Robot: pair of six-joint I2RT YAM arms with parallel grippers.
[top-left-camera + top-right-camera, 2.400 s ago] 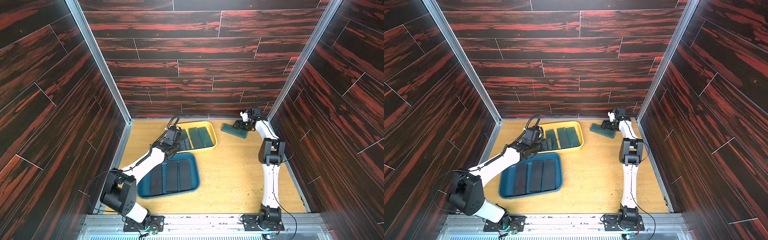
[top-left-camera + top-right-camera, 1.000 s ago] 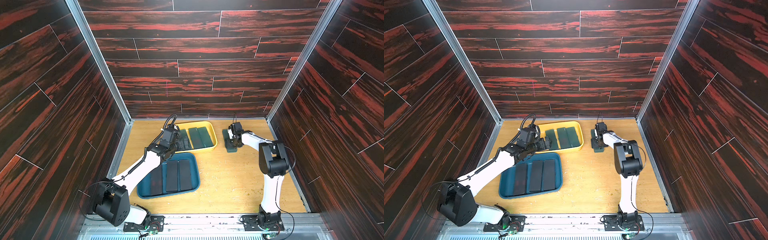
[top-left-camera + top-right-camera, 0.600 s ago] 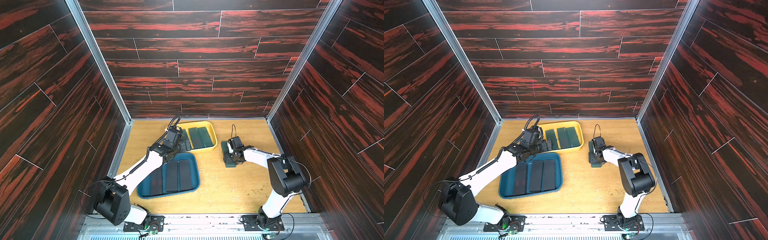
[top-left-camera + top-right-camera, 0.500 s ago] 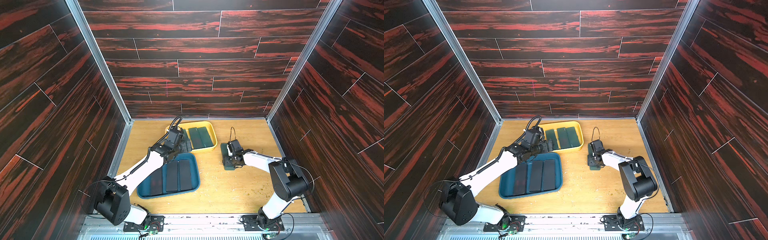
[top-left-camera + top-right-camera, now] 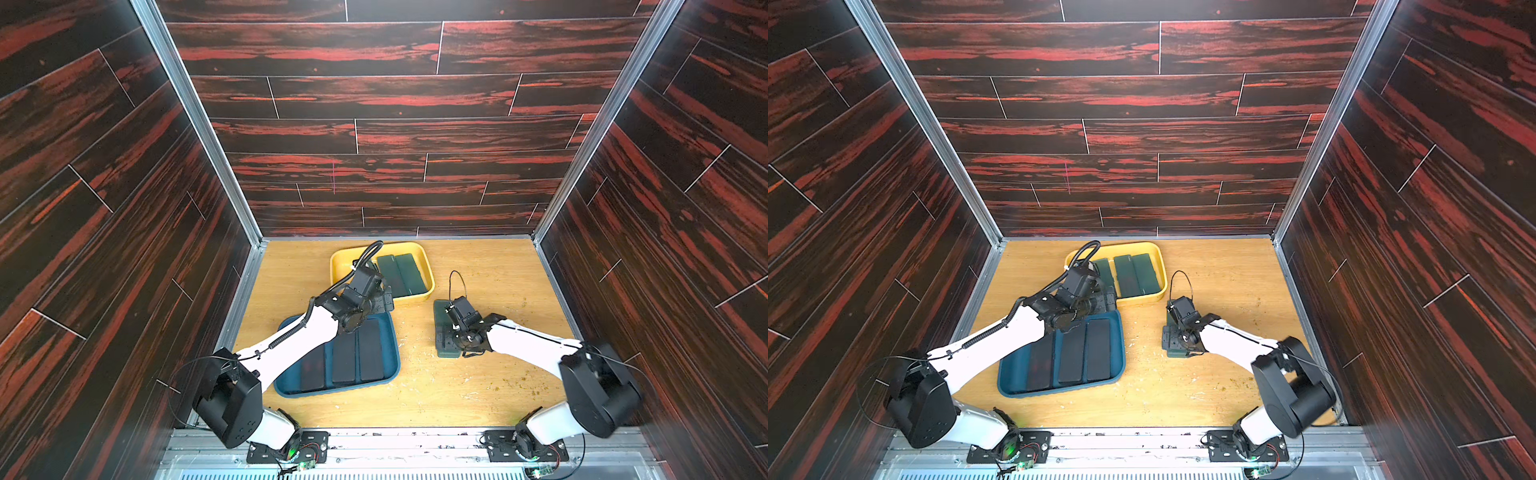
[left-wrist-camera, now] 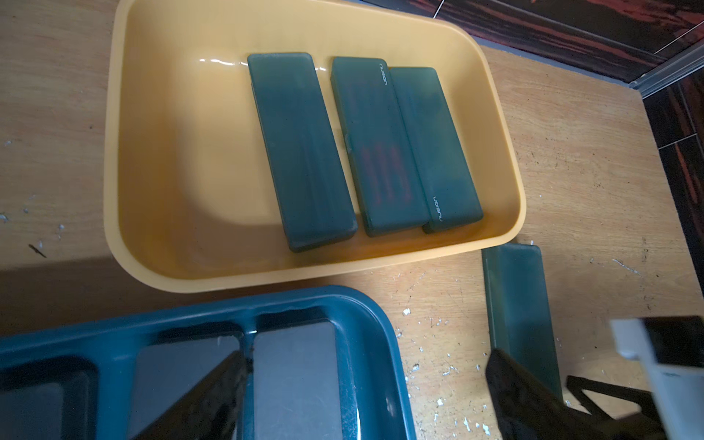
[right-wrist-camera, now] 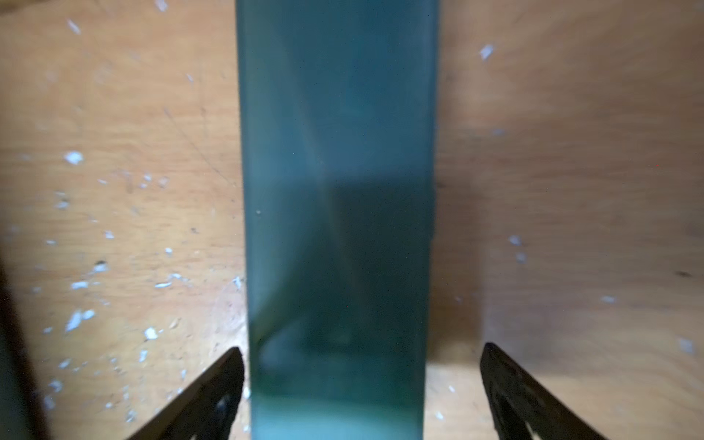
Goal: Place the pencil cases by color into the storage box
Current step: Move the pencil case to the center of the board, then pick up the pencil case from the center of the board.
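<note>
Three dark green pencil cases (image 6: 301,152) (image 6: 377,148) (image 6: 434,148) lie side by side in the yellow storage box (image 5: 428,274) (image 5: 1160,266). Three black cases (image 5: 344,359) (image 5: 1071,361) fill the blue storage box (image 5: 397,357) (image 6: 381,343). Another green case (image 5: 439,309) (image 5: 1177,353) (image 7: 335,152) (image 6: 518,304) lies flat on the table, to the right of the blue box. My right gripper (image 5: 448,338) (image 7: 360,354) is open low over it, one finger on each side, not gripping. My left gripper (image 5: 384,301) (image 6: 367,356) hangs open and empty over the blue box's far right corner.
Dark wood-panelled walls (image 5: 374,137) close the table in at the back and on both sides. A metal rail (image 5: 395,440) runs along the front edge. Small crumbs and white flecks (image 5: 515,382) dot the tabletop (image 5: 490,270).
My right arm brought the green case from the far right corner to the middle of the table, beside the blue box, and its jaws have just opened. The left arm has barely moved.
</note>
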